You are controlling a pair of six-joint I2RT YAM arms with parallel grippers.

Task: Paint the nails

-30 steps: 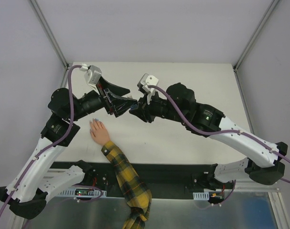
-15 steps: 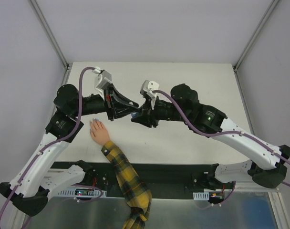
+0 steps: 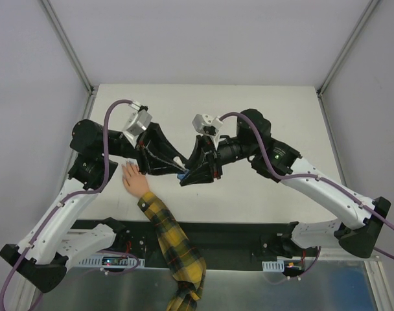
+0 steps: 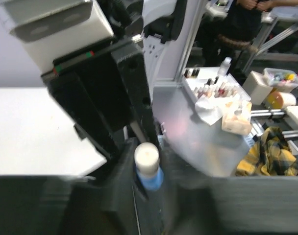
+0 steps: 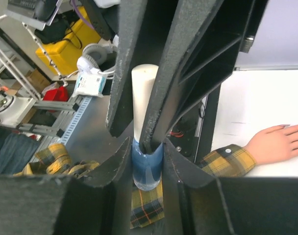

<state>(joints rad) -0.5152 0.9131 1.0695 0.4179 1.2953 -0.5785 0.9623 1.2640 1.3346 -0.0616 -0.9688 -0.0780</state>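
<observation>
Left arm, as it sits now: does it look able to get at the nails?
Probably not yet. The left gripper is shut on the white cap of the blue bottle held by the right gripper. The nails lie well below, unobstructed.

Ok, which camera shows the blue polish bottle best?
Right wrist: the polish bottle sits centred and sharp, blue body and white cap both clear. Left wrist shows it blurred; the top view, only a blue speck.

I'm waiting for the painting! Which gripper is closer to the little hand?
Left. The left gripper is high above the hand; the right gripper is farther, across the blue bottle both hold.
</observation>
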